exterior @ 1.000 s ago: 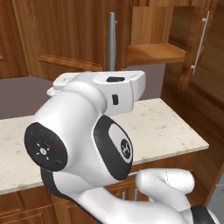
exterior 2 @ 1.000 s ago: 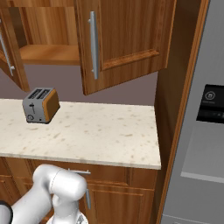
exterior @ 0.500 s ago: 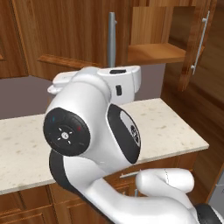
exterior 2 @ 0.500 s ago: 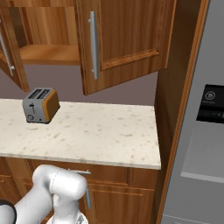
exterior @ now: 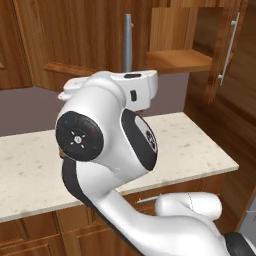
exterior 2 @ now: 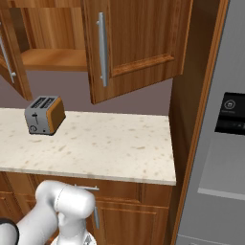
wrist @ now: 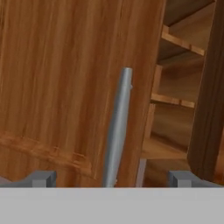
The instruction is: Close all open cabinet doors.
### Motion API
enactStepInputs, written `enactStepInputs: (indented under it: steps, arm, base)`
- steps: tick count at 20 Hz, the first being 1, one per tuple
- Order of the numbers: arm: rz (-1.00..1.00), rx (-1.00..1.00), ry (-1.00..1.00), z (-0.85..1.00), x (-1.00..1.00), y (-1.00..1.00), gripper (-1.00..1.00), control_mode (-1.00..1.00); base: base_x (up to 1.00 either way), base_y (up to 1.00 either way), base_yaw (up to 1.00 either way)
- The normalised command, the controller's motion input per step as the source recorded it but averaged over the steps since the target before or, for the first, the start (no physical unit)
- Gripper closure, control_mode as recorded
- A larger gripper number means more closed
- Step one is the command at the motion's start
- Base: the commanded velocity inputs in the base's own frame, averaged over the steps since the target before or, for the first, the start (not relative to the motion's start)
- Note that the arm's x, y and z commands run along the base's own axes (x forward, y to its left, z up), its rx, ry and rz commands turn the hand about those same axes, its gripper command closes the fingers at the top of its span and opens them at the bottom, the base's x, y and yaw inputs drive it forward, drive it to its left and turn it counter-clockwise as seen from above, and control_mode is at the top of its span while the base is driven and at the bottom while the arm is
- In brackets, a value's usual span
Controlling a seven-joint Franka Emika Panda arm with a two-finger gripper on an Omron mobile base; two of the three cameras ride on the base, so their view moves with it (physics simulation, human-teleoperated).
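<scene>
2 wall-cabinet doors stand open above the speckled tabletop [exterior 2: 105, 143]. The nearer cabinet door [exterior 2: 139, 43], with its long silver handle [exterior 2: 102, 50], swings out over the tabletop; the other open door [exterior: 220, 50] hangs at the far side of the bare shelf [exterior 2: 48, 58]. In the hand view, the gripper [wrist: 111, 179] sits wide, its 2 fingertips [wrist: 41, 179] spread on either side of the handle without touching it. A toaster [exterior 2: 44, 115] rests on the tabletop below the shelf.
</scene>
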Motion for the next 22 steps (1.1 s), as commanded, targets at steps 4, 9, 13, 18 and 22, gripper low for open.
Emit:
enactStepInputs:
  steps: [4, 9, 13, 18, 22]
  arm:
    - [-0.08, 0.0, 0.02, 0.0, 0.68, 0.09, -1.0, -1.0]
    - [-0.08, -0.01, 0.03, 0.0, 0.51, 0.15, -1.0, -1.0]
    - [-0.09, 0.0, 0.01, 0.0, 0.41, 0.09, -1.0, -1.0]
    - [-0.1, 0.0, 0.01, 0.0, 0.46, 0.0, -1.0, -1.0]
    - [-0.08, 0.0, 0.01, 0.0, 0.37, 0.0, -1.0, -1.0]
  base:
    - [0.0, 0.0, 0.0]
    - [0.0, 0.0, 0.0]
    - [0.0, 0.0, 0.0]
    - [0.0, 0.0, 0.0]
    - [0.0, 0.0, 0.0]
